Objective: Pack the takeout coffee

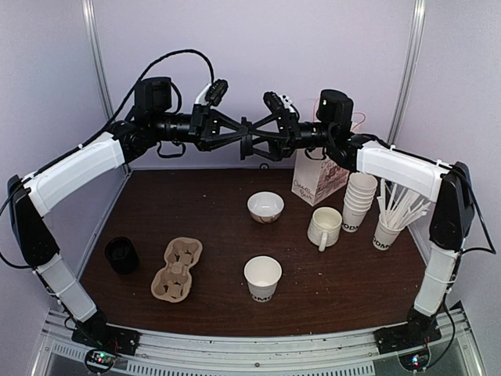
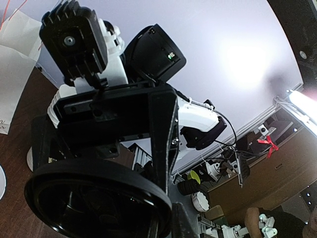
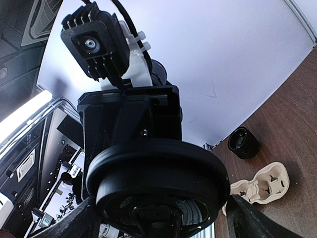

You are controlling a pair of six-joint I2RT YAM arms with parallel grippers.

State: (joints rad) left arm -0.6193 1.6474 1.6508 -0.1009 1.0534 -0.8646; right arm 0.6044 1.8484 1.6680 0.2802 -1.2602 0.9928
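Takeout coffee was seen as a small tapered white paper cup [image 1: 262,278], uncovered, standing upright near the front middle of the dark brown tabletop [image 1: 219,196]. Black lettering near its base was only partly legible. A stack of white paper cups [image 1: 360,200] at the right carried bold black letters that read roughly as "ODMO". A like marking was seen on the white paper cup of white stirrers [image 1: 389,227] just beside it. Script was printed on the white paper bag [image 1: 317,178] at the back, but it was too small to be read.

A round black plastic lid [image 1: 250,150] was held high above the tabletop, well apart from the cup and behind it. The left claw [image 1: 243,131] was closed narrowly on this lid. The right claw [image 1: 258,142] faced it from the other side. In the right wrist view its fingers [image 3: 247,220] were spread wide on either side of the lid [image 3: 158,183].

A white ceramic bowl [image 1: 266,206] and a white ceramic mug [image 1: 323,227] stood behind the cup. A moulded brown cardboard carrier [image 1: 176,270] lay to its left. A stack of black lids [image 1: 121,254] stood beyond that.
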